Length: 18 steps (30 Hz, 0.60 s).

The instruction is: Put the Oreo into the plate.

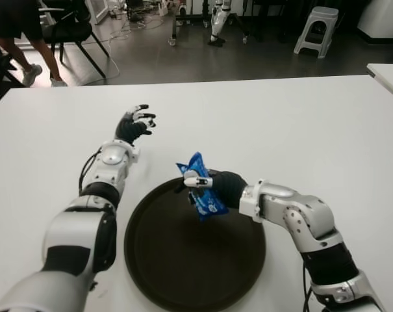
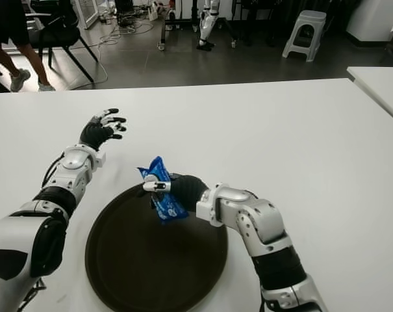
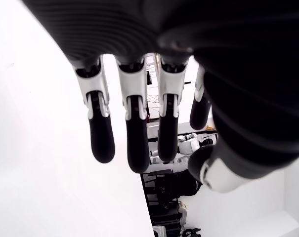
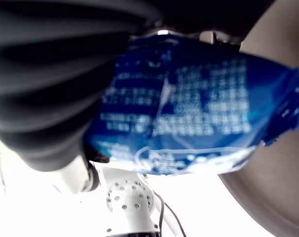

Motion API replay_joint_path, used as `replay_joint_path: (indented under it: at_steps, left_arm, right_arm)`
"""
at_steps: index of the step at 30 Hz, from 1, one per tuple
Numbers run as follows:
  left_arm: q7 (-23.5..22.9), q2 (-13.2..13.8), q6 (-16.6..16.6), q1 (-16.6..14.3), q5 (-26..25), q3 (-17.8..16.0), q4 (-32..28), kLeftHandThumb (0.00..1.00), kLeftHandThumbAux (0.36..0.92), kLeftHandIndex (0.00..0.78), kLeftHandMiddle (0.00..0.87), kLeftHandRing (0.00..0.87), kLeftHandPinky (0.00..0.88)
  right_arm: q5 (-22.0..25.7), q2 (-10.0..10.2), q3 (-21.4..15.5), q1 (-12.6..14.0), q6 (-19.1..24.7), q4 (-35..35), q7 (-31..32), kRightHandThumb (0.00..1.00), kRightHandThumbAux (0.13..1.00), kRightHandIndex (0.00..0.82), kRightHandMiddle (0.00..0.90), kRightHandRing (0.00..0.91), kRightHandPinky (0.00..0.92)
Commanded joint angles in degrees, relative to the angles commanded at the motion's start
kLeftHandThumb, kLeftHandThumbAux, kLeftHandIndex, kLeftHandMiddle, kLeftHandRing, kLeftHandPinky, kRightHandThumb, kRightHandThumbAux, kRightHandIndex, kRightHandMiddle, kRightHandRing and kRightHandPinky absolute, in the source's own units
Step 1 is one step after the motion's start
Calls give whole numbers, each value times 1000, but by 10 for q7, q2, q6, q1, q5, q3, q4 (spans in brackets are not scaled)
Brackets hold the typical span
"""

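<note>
A blue Oreo packet (image 1: 202, 190) (image 4: 189, 108) is held in my right hand (image 1: 212, 186), whose fingers are shut around it. The packet hangs over the far rim of the round dark plate (image 1: 183, 273), just above it. The plate lies on the white table (image 1: 300, 130) near its front edge. My left hand (image 1: 135, 124) is stretched out on the left, beyond the plate, its fingers (image 3: 134, 143) spread and holding nothing.
Beyond the table's far edge are a black chair (image 1: 69, 32) and a person's legs (image 1: 27, 52) at the left, a white stool (image 1: 316, 29) at the right, and another white table's corner (image 1: 388, 75).
</note>
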<state>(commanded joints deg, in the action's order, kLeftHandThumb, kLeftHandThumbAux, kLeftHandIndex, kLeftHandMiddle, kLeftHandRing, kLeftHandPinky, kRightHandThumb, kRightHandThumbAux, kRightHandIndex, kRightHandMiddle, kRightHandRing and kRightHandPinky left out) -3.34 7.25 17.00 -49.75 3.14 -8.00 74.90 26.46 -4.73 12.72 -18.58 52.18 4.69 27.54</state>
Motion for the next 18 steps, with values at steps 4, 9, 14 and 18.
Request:
replay_joint_path:
  at_steps: [4, 9, 14, 18]
  left_arm:
    - [-1, 0, -1, 0, -1, -1, 0, 134, 717, 191, 318, 351, 401]
    - [-1, 0, -1, 0, 0, 0, 0, 128, 717, 199, 320, 351, 394]
    - [-3, 0, 1, 0, -1, -1, 0, 133, 718, 198, 320, 352, 402]
    - [-5, 0, 3, 1, -3, -3, 0, 144, 717, 194, 320, 356, 413]
  right_arm:
    - [-2, -1, 2, 2, -5, 1, -2, 708, 727, 428, 757, 806, 816]
    - [-10, 2, 2, 6, -12, 6, -13, 707, 727, 429, 755, 805, 816]
    - [-26, 8, 5, 13, -24, 13, -33, 705, 728, 428, 755, 801, 815]
    - [-52, 5, 19, 17, -46, 11, -46, 700, 729, 427, 754, 793, 811]
